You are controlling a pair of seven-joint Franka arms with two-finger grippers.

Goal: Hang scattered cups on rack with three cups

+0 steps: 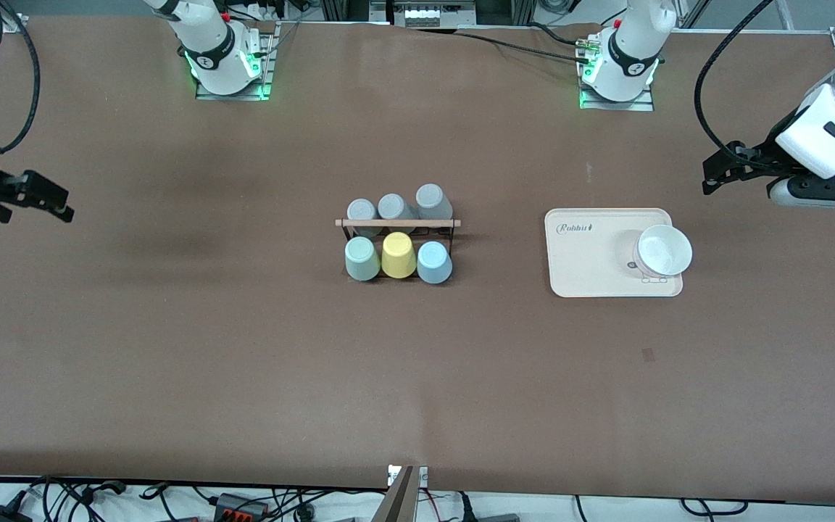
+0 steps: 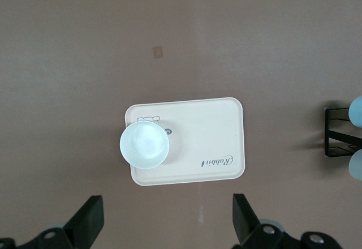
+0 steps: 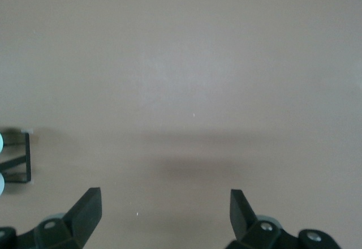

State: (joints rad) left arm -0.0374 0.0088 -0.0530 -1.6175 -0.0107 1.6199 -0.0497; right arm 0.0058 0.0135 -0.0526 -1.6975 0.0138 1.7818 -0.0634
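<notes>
The table (image 1: 171, 348) is the biggest thing under me, brown and bare beneath both my hands. My left gripper (image 2: 167, 226) hangs over the left arm's end of the table, fingers spread wide and empty; my right gripper (image 3: 164, 220) hangs over the right arm's end, likewise spread and holding nothing. My left arm waits; my right arm is moving.

Just below and ahead of my left gripper lies a cream tray (image 2: 220, 130) with a white bowl (image 2: 145, 144) standing mouth-up on it. Neither belongs to the job.

The rack (image 1: 397, 226) stands midway between my two hands, well apart from each. Its wooden rod (image 1: 397, 222) runs lengthwise from one arm's end of the table toward the other. On it sit the three grey cups (image 1: 396, 206) in one row, and in the second row, nearer the front camera, the mint-green cup (image 1: 362, 259), a yellow cup (image 1: 398, 255) and the light blue cup (image 1: 434, 262). All six seem to sit bottom-up, long axes tilted outward from the rod.

So I judge the hanging already done; no cup lies loose on the table.

I would expect these tumblers to be light, stiff and rather smooth, with no handle. If one needs reseating, I would pinch across its tapered wall near the base, gently, since a hard squeeze could squirt it out.
</notes>
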